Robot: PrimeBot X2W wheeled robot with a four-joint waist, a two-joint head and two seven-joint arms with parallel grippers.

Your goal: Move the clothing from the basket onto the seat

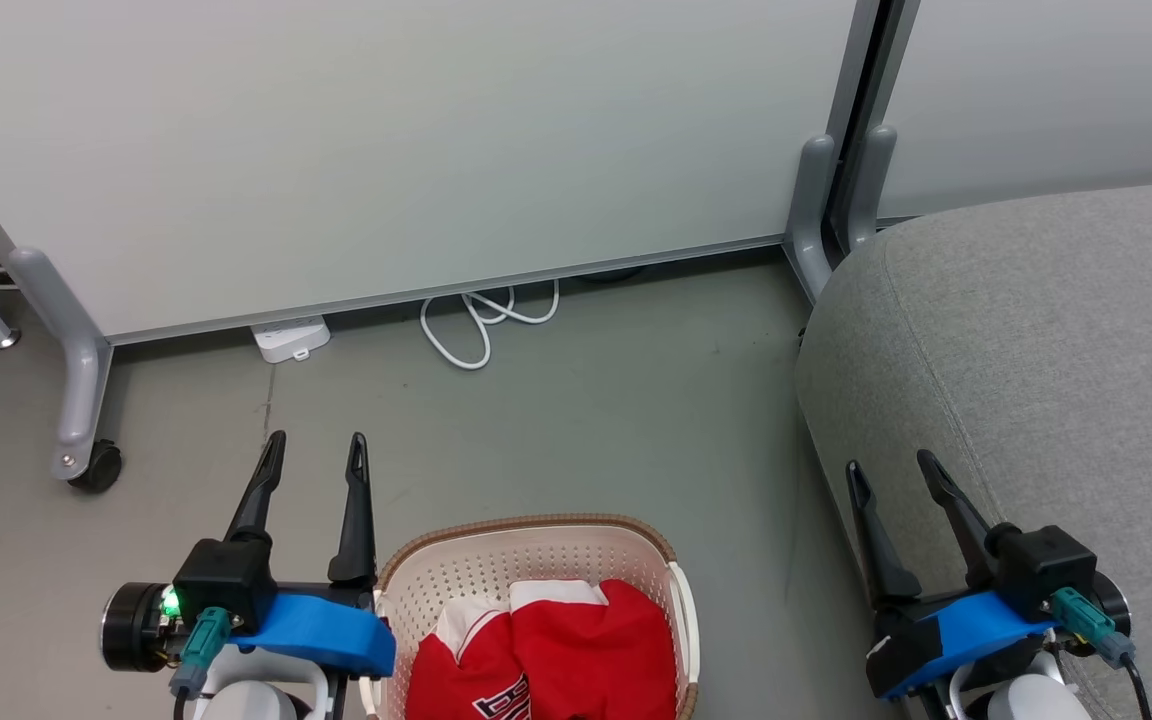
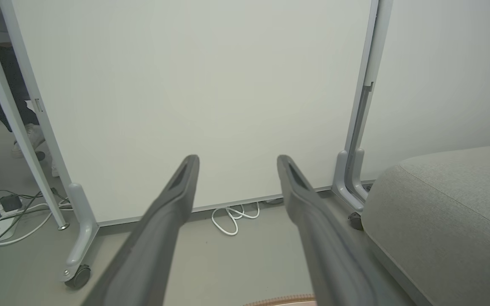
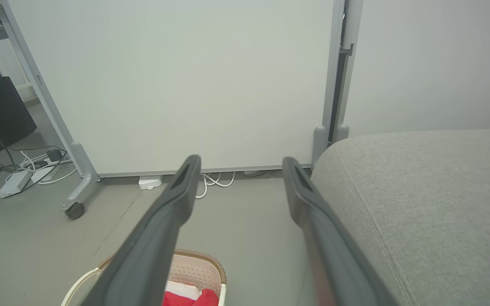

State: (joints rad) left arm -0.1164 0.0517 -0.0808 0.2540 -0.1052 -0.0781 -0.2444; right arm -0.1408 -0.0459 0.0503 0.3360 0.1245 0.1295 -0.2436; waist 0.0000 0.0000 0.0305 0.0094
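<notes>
Clothing (image 1: 576, 640), red with white trim, heaped in laundry basket (image 1: 526, 562) near grey sofa seat (image 1: 1036, 330); left gripper (image 1: 318, 437) and right gripper (image 1: 888, 460) spread wide, empty.

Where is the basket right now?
In the head view, the basket sits on the floor at bottom centre, just right of the left gripper, with the seat further right.
</notes>
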